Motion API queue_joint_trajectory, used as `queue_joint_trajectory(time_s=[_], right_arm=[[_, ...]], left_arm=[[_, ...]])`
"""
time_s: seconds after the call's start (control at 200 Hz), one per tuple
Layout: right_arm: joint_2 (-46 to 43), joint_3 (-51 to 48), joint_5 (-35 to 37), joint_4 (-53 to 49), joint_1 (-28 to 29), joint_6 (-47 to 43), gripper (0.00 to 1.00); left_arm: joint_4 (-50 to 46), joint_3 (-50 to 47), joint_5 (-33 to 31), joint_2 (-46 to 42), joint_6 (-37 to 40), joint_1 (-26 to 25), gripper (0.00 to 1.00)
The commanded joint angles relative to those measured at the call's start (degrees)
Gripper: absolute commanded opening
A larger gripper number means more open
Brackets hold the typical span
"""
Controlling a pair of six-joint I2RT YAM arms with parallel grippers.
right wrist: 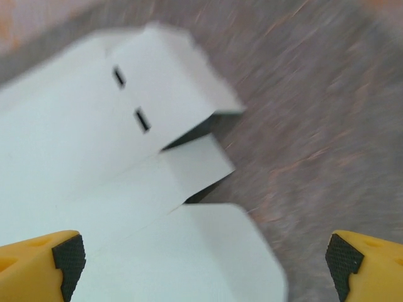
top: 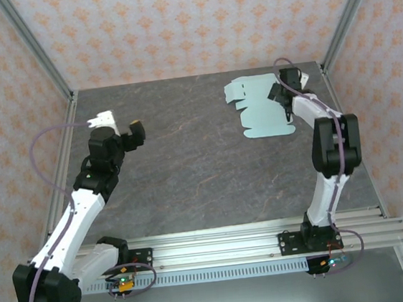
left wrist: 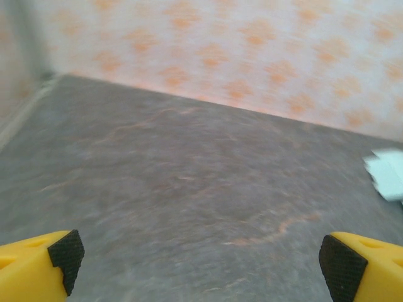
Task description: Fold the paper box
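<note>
The paper box (top: 261, 110) is a flat pale mint-blue die-cut sheet with flaps and tabs, lying at the back right of the table. My right gripper (top: 281, 101) hovers over its right edge, open. In the right wrist view the sheet (right wrist: 94, 157) spreads under the wide-apart jaws (right wrist: 206, 264), with two small slots and a rounded flap showing; nothing is gripped. My left gripper (top: 122, 127) is at the back left, open and holding nothing. In the left wrist view its jaws (left wrist: 204, 261) stand wide above bare table, and a corner of the sheet (left wrist: 387, 173) shows far right.
The dark stone-patterned tabletop (top: 189, 167) is boxed in by patterned walls with metal posts (top: 36, 49) at the back corners. An aluminium rail (top: 219, 246) carrying both arm bases runs along the near edge.
</note>
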Motion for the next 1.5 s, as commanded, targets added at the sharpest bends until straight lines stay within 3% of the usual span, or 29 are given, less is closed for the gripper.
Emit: queue_joint_trajectory(time_s=[0.0,0.12,0.425,0.686,0.826,0.891,0.961,1.071,1.186,1.326,1.492], right_arm=[[4.32,6.53,-7.78,-8.96,0.77,-2.61,0.99],[8.98,11.23,-5.46,-13.73,2.96,-6.41,0.99],[12.57,16.67,-7.88,-24.37,12.12,-13.75,0.99],[8.14,4.14,-30.86,-19.48,18.82,-8.25,0.97],[2.68,0.11,-35.47,-16.52,21.4,-6.28,0.96],[-0.54,-2.15,-33.21,-13.59,21.08,-5.17,0.97],[-2.32,-2.63,-25.72,-12.62,20.04,-5.17,0.98],[-1.62,-0.67,-13.35,-14.19,16.84,-3.87,0.98],[0.54,1.17,-6.75,-15.49,15.86,-4.72,0.98],[2.8,0.76,-11.05,-16.52,17.37,-4.4,0.97],[4.37,-0.14,-19.05,-16.99,23.54,-4.59,0.97]], left_arm=[[-14.37,2.53,-14.72,-2.65,-13.0,1.4,1.0],[-15.05,0.51,-14.86,-5.28,-10.96,1.5,1.0],[-9.6,-4.55,-7.54,-7.32,-12.25,1.46,1.0],[-5.8,-6.11,-2.74,-4.28,-13.95,1.45,1.0],[-5.67,-5.64,-0.87,-2.45,-14.08,1.42,1.0],[-5.58,-5.55,-0.28,-1.97,-13.96,1.41,1.0],[-5.88,-5.57,0.08,-1.87,-13.94,1.37,1.0],[-5.97,-6.09,1.66,-2.89,-14.7,1.24,1.0],[-5.9,-7.1,2.35,-3.91,-14.75,1.02,1.0],[-6.87,-7.78,2.17,-5.57,-15.2,1.02,1.0],[-6.51,-8.16,2.28,-6.15,-15.48,0.94,1.0]])
